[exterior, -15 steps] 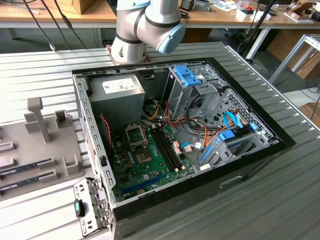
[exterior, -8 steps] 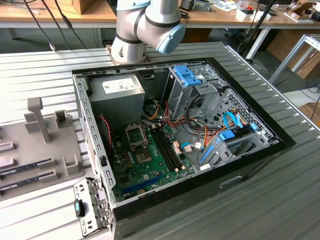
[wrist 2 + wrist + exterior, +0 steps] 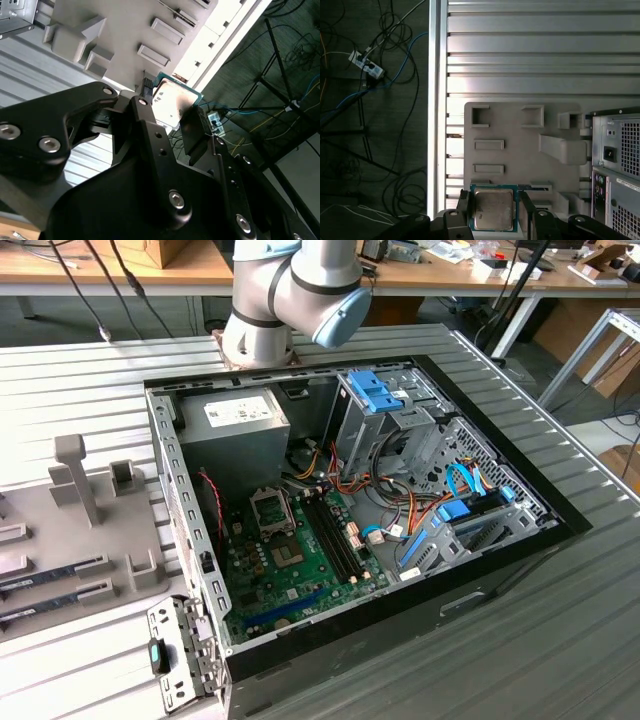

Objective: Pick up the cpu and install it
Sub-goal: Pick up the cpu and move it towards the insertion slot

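Gripper [image 3: 494, 202]: we see two black metal fingers [image 3: 464, 207] closed in on opposite edges of the cpu [image 3: 493, 210], one each side, so the chip is clamped between them. The second wrist view matches, with the gripper [image 3: 166, 110] around the cpu [image 3: 172, 99] and the chip held clear of the surface behind it. The cpu is a flat square with a dull silver-grey metal lid and a thin green rim. We make out no writing on the lid.

Behind the cpu lies a grey matte tray [image 3: 520, 145], a plastic-looking slab with rectangular pockets and raised blocks. It rests on a ribbed metal table [image 3: 520, 50]. Beside the tray stands the back of a grey perforated case [image 3: 615, 150].

In the exterior view the arm [image 3: 290, 290] sits behind the open case [image 3: 500, 570]. Inside lies a green motherboard [image 3: 300, 575] with a square socket [image 3: 272, 508], black slots just beside it and a grey power supply [image 3: 235, 440]. Its white label [image 3: 240, 412] carries print we cannot make out. The tray [image 3: 100, 540] lies at the exterior view's left, well apart from the socket.
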Robot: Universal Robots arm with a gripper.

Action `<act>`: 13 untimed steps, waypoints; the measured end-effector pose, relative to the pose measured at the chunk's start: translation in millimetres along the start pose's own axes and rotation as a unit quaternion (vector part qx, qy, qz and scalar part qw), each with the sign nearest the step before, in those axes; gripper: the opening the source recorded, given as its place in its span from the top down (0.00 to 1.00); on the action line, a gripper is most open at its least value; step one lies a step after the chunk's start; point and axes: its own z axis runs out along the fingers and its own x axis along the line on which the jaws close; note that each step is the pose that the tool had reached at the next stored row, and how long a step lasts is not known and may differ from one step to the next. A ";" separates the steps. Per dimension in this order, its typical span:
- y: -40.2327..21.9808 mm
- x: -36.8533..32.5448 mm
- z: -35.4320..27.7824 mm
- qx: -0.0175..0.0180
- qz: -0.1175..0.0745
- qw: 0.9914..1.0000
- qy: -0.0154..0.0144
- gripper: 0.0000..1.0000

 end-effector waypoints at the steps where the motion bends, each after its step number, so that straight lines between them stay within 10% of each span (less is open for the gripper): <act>1: 0.0 -0.5 0.0 0.000 0.000 1.000 0.000 0.53; 13: -0.1 -18.7 -0.6 0.000 0.000 1.000 0.000 0.53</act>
